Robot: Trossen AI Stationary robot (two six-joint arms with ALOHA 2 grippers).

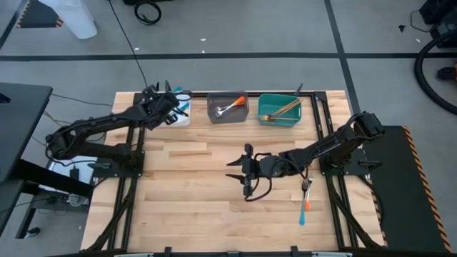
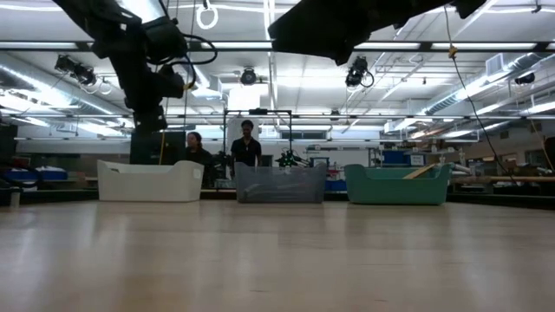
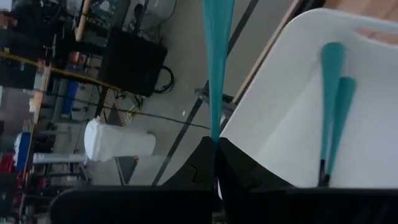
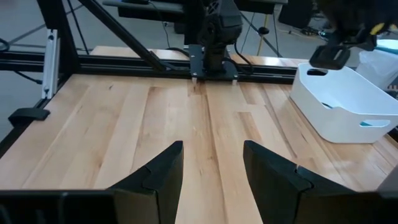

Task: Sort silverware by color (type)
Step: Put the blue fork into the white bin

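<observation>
My left gripper is at the table's far left, over the white bin, shut on a blue-handled piece of silverware. Two more blue-handled pieces lie inside that bin. My right gripper hangs open over the middle of the table with nothing between its fingers. An orange-handled fork and a blue-handled piece lie flat on the table at the right. The grey bin holds an orange-handled fork. Gold pieces lie in the teal bin. My left gripper pinches the narrow end of the blue handle between its two fingertips. The handle runs straight on from the fingers, widening toward its free end. It is lifted clear beside the white bin's rim. The piece's head is hidden by the fingers.
The three bins stand in a row along the far edge: white, grey, teal. Bare wooden table lies between the arms. Black frame rails run along both sides. People stand in the room behind the bins.
</observation>
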